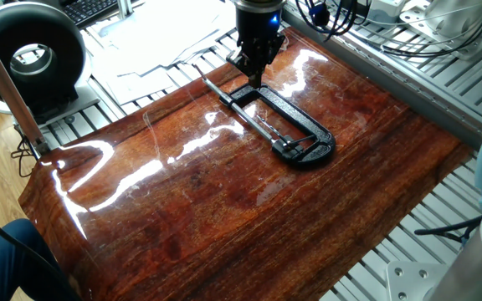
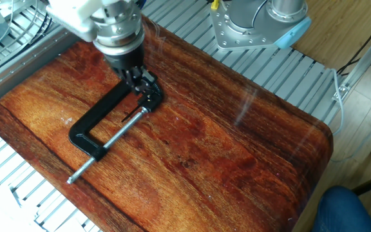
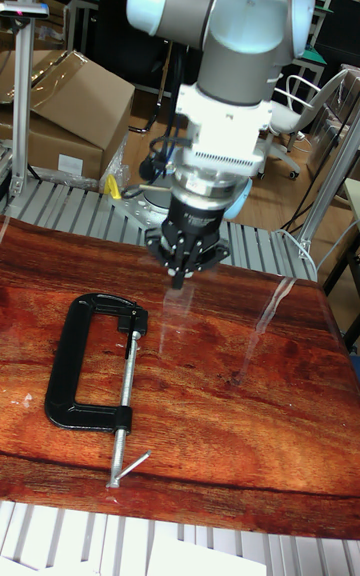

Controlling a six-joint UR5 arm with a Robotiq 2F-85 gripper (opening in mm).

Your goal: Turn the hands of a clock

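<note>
Overhead, claw [image 3: 179, 282], black C-clamp [image 3: 88, 364] on table [image 3: 230, 416]

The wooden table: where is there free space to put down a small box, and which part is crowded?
The wooden table shows bare surface from the C-clamp toward the near edge and left corner in one fixed view. In the other fixed view, the stretch between the clamp and the rounded corner is bare too. It is crowded at the clamp's jaw end, where the gripper hangs.

No text, label, brand, number or sign can be read in any of these views.
</note>
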